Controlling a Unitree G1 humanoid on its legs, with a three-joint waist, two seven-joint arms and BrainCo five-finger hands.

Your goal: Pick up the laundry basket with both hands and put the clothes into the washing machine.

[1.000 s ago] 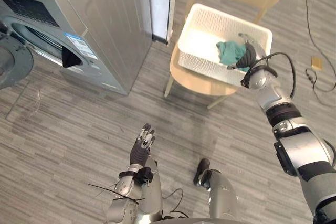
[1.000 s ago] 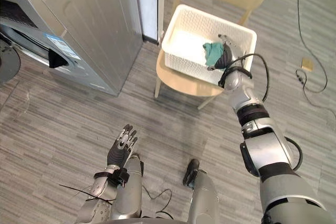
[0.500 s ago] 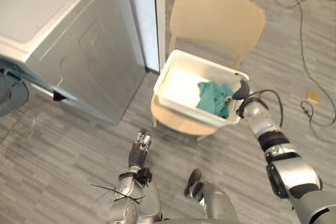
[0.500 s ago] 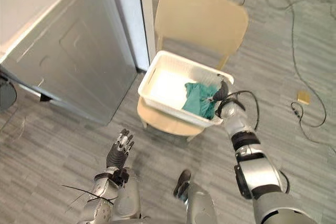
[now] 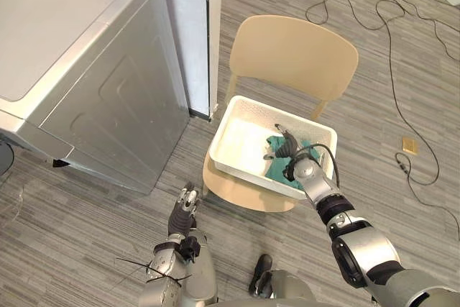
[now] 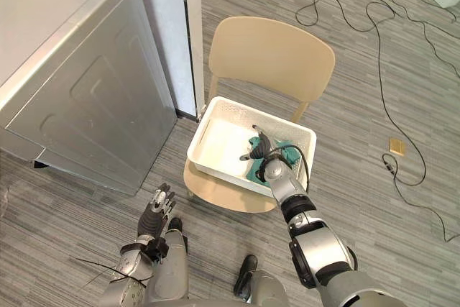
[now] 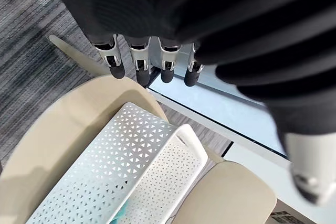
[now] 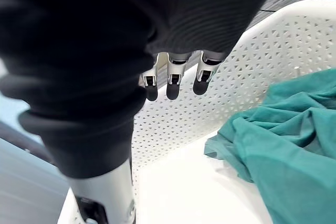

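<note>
A white perforated laundry basket (image 5: 221, 131) sits on the seat of a beige chair (image 5: 295, 55). A teal cloth (image 5: 279, 168) lies bunched in its right half. My right hand (image 5: 285, 147) is open and hovers inside the basket just above the cloth; in the right wrist view its straight fingers (image 8: 173, 82) point at the basket's inner wall (image 8: 231, 77), with the teal cloth (image 8: 283, 140) beside them and nothing held. My left hand (image 5: 182, 213) is open, low in front of the chair and apart from the basket, its fingers (image 7: 140, 61) straight.
The grey washing machine (image 5: 93, 84) stands to the left of the chair, with a white upright panel (image 5: 194, 34) between them. Black cables (image 5: 388, 34) trail over the wood-look floor to the right, near a small tan plate (image 5: 408, 145).
The camera has swung up and right, so the whole scene has shifted. My right hand has moved from the basket's right rim to over the teal cloth. The left hand stays low.
</note>
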